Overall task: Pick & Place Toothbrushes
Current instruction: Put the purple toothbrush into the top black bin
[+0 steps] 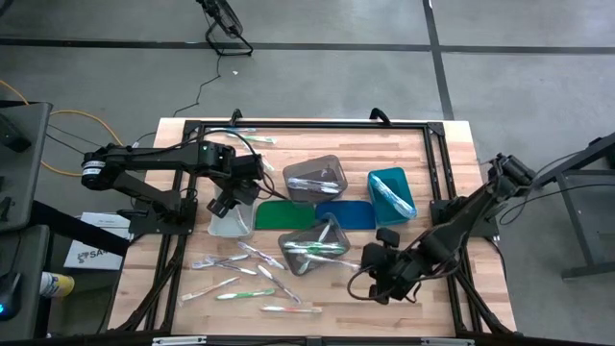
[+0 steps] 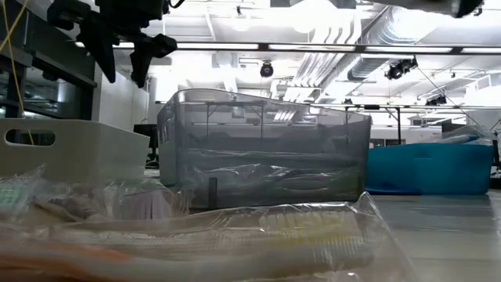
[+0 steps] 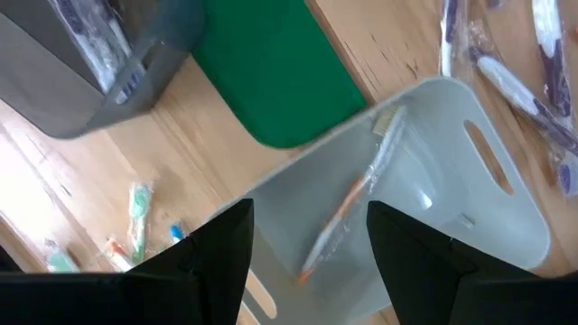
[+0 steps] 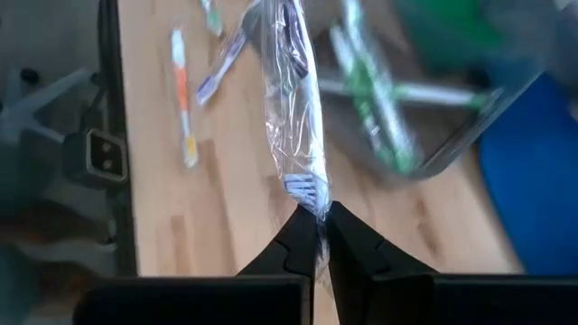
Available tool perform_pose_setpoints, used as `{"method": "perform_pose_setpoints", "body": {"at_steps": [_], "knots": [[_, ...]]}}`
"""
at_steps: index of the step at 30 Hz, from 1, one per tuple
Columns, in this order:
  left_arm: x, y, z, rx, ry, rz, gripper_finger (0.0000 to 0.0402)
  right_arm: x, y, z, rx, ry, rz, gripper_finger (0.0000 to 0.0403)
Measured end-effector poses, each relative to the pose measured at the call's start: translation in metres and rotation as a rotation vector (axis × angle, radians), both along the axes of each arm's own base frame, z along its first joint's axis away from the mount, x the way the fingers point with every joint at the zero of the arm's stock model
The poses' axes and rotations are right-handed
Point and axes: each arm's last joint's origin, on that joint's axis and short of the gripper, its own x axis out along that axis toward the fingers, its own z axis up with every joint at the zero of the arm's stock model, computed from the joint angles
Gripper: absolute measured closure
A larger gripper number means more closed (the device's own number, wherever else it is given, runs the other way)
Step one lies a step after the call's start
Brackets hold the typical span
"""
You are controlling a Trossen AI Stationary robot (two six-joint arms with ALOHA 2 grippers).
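The toothbrushes (image 1: 245,274) are not all put away yet. Many wrapped ones lie loose on the wooden table (image 1: 452,144), down near seven o'clock in the high view. One orange toothbrush (image 3: 348,212) lies inside the white bin (image 1: 231,223), which sits at about nine o'clock from the green mat (image 1: 284,214). The left gripper (image 1: 229,199) hangs right above that bin with its two fingers wide apart and nothing between them, so I think it let that one go. Green brushes sit in the clear bin (image 1: 315,242) near the middle. More lie in the grey bin (image 1: 315,176) at twelve o'clock, and some in the teal bin (image 1: 391,195) at two o'clock. The blue mat (image 1: 346,214) lies between them. The right gripper (image 4: 318,236) is squeezed tight on the tip of a wrapped toothbrush (image 4: 293,108), lifted just beside the clear bin, at about four o'clock from it. That one must go in a bin, then all the loose ones too.
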Motion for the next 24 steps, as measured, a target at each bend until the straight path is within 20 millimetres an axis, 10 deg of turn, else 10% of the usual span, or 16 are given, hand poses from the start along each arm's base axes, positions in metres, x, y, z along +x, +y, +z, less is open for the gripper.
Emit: {"method": "perform_pose_setpoints", "body": {"at_steps": [24], "knots": [[0.037,0.0,0.02,-0.133,-0.445,0.005,0.019,-0.007,-0.093,0.072,-0.208,-0.289,-0.15,0.0398]]}}
